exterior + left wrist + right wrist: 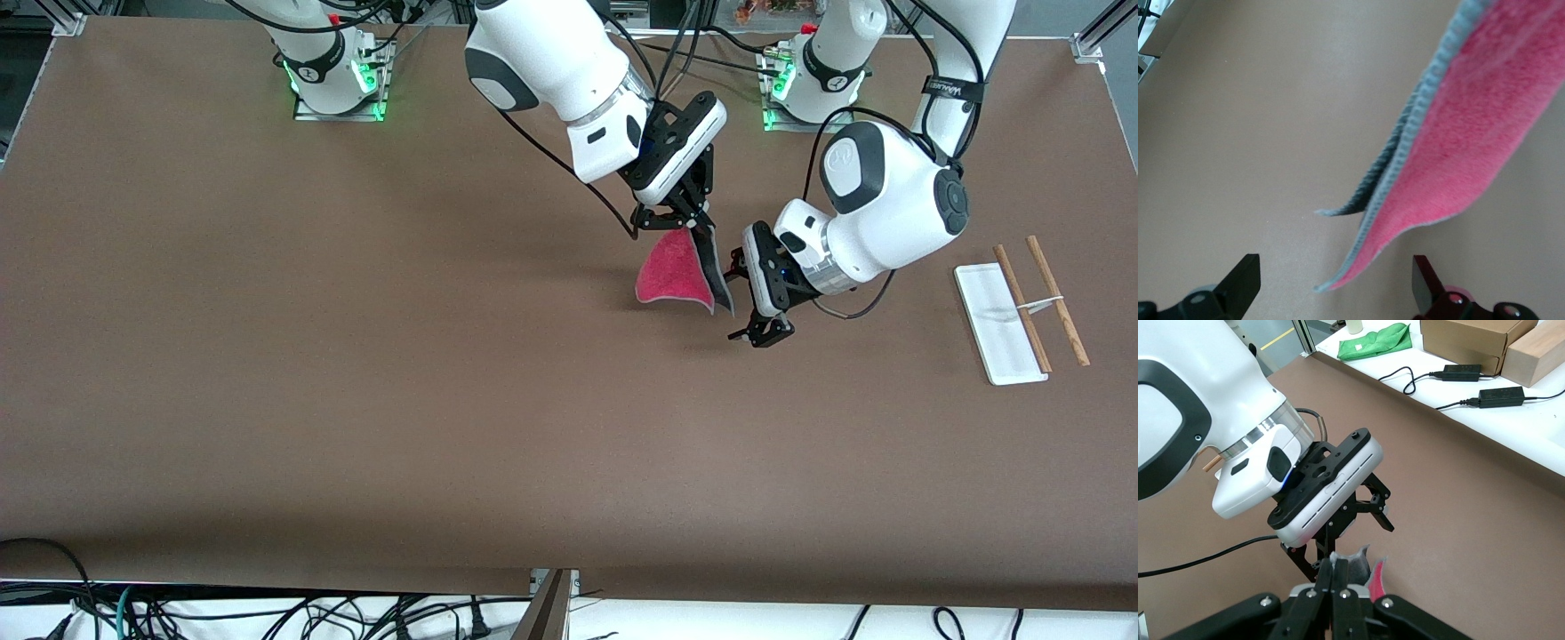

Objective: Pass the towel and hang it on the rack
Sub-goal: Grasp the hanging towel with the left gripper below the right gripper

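Over the brown table [356,356], right gripper [689,220] pinches the towel [673,271]; left gripper [762,332] gapes, seemingly beside it

Table [356,356]: we see a bare brown surface filling most of the front view.
Cables [178,613]: we see a dark tangle along the bottom edge, at lower left.
Green cloth [1378,340]: top centre of the right wrist view, on a white ledge.
Cardboard boxes [1478,340]: upper right, same ledge.
Power adapters [1478,383]: two black bricks with cords, just below the boxes.
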Robot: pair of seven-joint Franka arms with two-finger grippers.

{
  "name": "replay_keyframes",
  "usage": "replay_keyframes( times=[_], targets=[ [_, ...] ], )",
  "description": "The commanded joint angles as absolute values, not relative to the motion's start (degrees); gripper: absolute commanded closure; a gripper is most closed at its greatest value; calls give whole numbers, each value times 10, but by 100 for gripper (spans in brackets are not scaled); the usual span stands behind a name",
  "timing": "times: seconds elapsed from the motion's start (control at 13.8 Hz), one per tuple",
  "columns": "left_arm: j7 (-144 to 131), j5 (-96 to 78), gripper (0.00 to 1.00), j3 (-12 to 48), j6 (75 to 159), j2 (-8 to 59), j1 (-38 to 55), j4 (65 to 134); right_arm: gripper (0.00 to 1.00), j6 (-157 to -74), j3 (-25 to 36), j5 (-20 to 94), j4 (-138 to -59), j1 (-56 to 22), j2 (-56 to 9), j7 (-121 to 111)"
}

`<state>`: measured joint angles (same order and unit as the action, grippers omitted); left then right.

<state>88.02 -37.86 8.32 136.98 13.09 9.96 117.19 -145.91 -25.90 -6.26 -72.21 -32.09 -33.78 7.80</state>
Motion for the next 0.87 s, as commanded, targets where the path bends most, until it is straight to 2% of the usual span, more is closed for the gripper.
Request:
replay_keyframes(
  times=[0.0, 0.79],
  targets=[
    [885, -387, 0, 77, 1372, 146, 114, 1154, 100, -1462, -262, -62, -710, -321, -342, 73],
    [880, -392, 0, 76, 1373, 149, 121, 1147, 100, -1463, -262, -62, -710, -321, -342, 72]
  ],
)
